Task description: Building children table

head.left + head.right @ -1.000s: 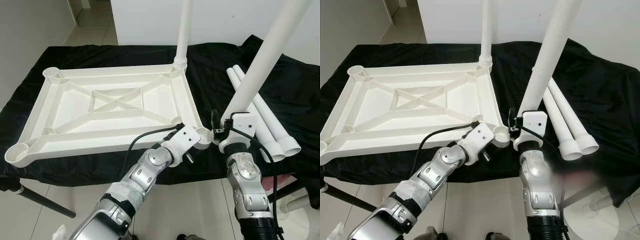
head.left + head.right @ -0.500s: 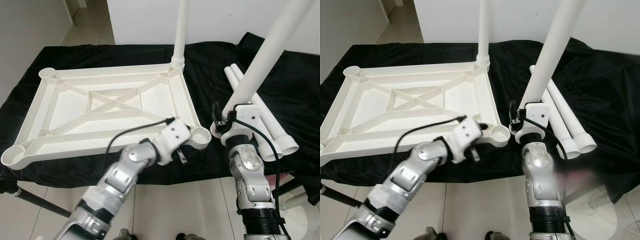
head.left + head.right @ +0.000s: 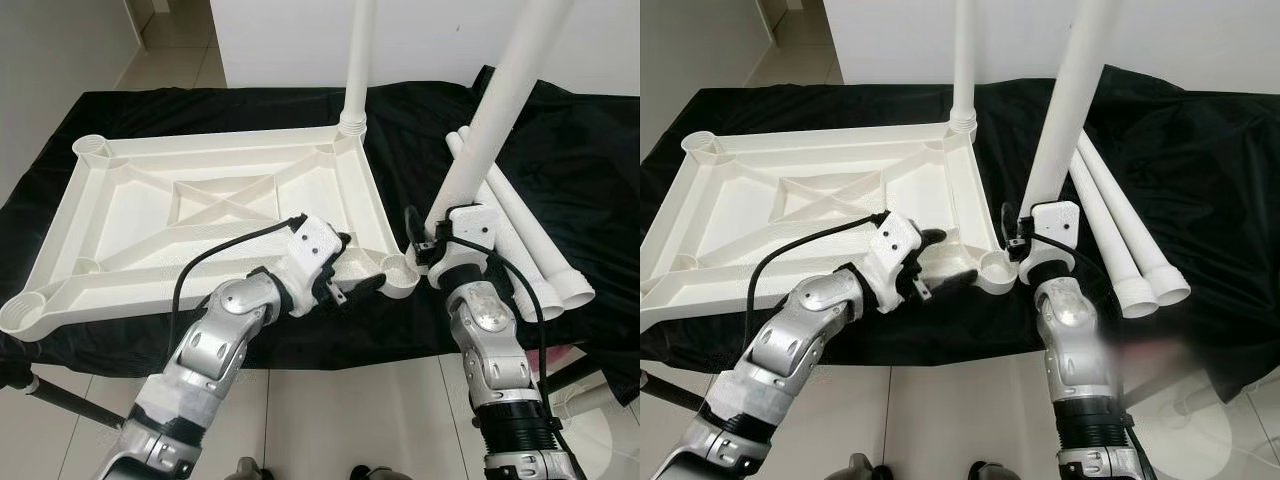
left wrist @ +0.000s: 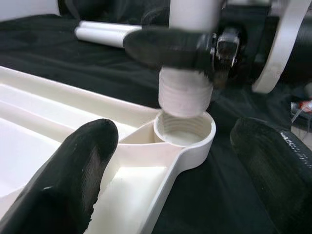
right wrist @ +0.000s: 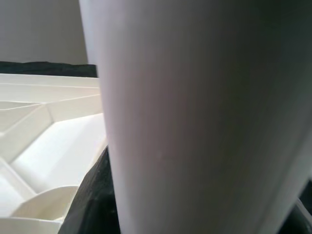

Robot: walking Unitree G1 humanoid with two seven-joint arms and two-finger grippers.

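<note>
leg over the near socket
right end effector grips a white leg, threaded end just above the frame's corner socket; left end effector spread wide astride that corner; two spare legs beyond on the black tabletop.

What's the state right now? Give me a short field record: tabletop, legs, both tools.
tabletop: upside down on black cloth
fitted leg: upright in far right corner socket
held leg: threaded end just above near right socket, not in
spare legs: two, lying on the cloth
right tool: shut on held leg
left tool: open, straddling near right socket
</note>
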